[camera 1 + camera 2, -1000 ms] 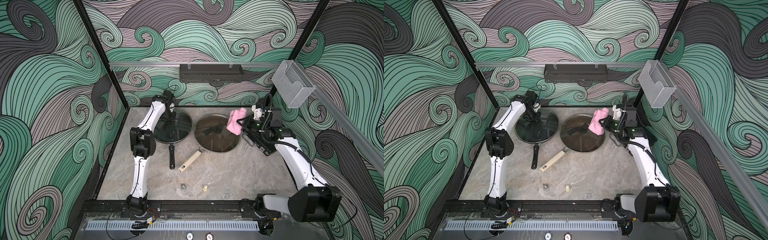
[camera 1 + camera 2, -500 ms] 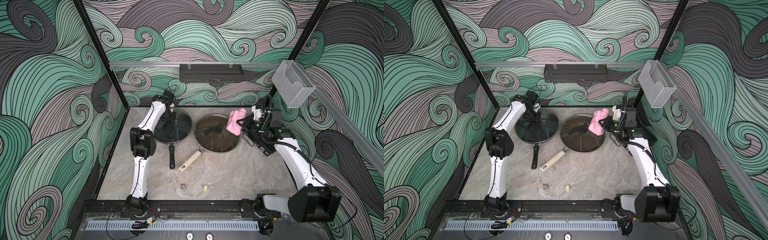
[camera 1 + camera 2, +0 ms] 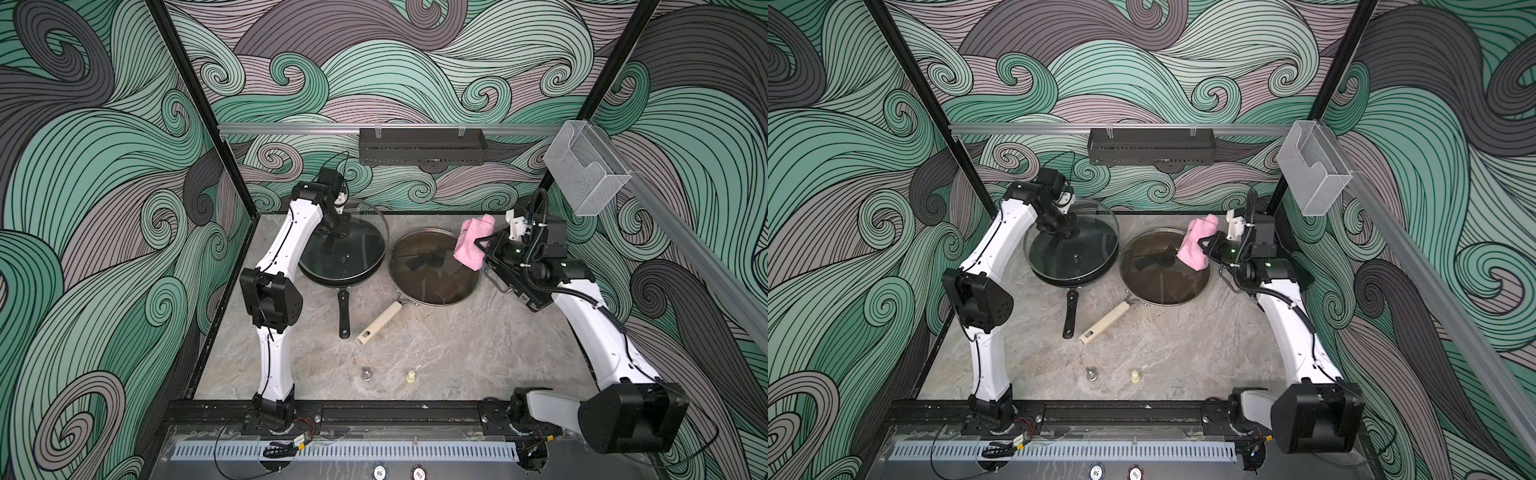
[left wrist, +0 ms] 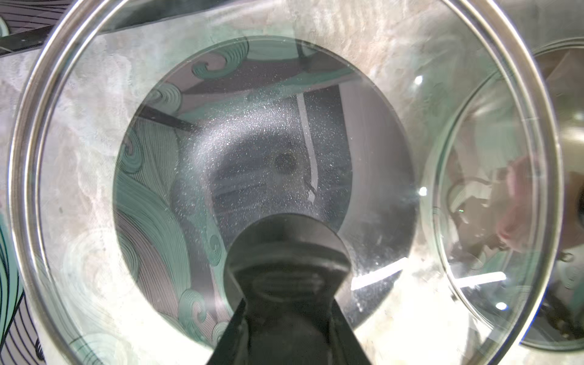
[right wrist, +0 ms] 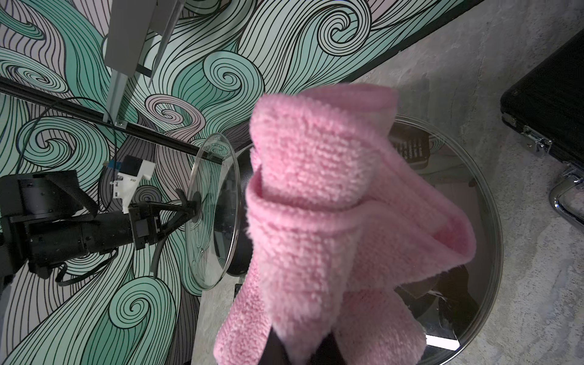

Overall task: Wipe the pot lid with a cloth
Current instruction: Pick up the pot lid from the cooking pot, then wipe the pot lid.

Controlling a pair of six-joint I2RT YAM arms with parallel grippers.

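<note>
Your left gripper (image 3: pixel 338 227) is clamped on the knob (image 4: pixel 284 252) of the lid (image 3: pixel 353 249). It holds the lid lifted off the black pan (image 3: pixel 340 284) and tipped, with the far edge higher.

Your right gripper (image 3: pixel 481 244) is closed on the bunched cloth (image 3: pixel 471 245). The cloth hangs over the far right rim of the covered pan (image 3: pixel 436 286); whether it brushes that pan's glass I cannot tell.

What matters is the gap between cloth and lid. The lid lies well apart from the cloth, off toward your left arm, with the covered pan between them.

In the right wrist view the lid (image 5: pixel 211 221) shows almost edge-on. The knob and left gripper (image 5: pixel 185 208) are on the side away from the cloth (image 5: pixel 316 205). So the face turned your way is probably the underside, and the knob side is blocked by the left gripper.

As I judge it, you need to carry the cloth across and meet that open face squarely. Alternatively, swing the lid in toward the cloth. Take care not to settle on the glass directly below, which is not the lid in hand.
</note>
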